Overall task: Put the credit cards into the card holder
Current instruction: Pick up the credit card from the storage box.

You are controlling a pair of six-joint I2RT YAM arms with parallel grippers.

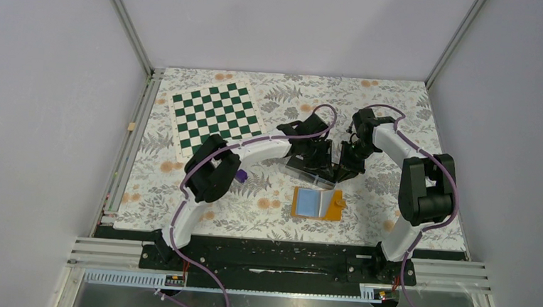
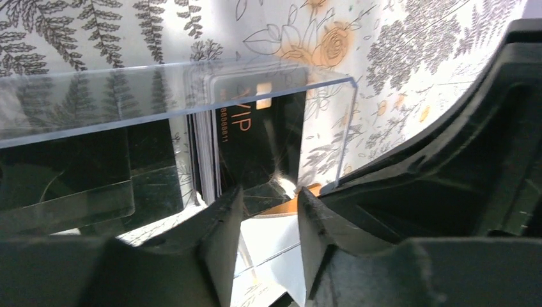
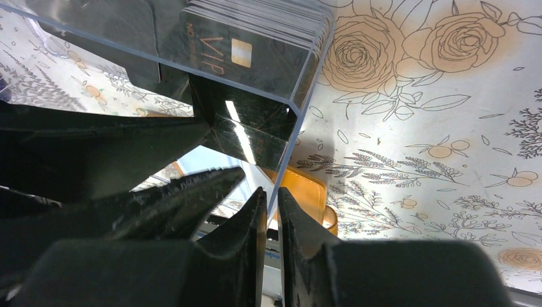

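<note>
Step in hand: pulling a first card. Credit cards [image 2: 255,137] sit stacked inside clear box [image 2: 96,89], just beyond the open card holder [image 1: 317,203]. Right gripper [image 3: 271,192] pinches the box wall, likely steadying it. Left gripper [image 2: 268,198] jaws apart at front card's edge, nothing clamped. Next: close on one card only, draw it clear

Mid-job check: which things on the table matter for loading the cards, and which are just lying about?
Job: credit cards, card holder, clear box the cards stand in.
Lying about: chessboard mat, small purple object.
</note>
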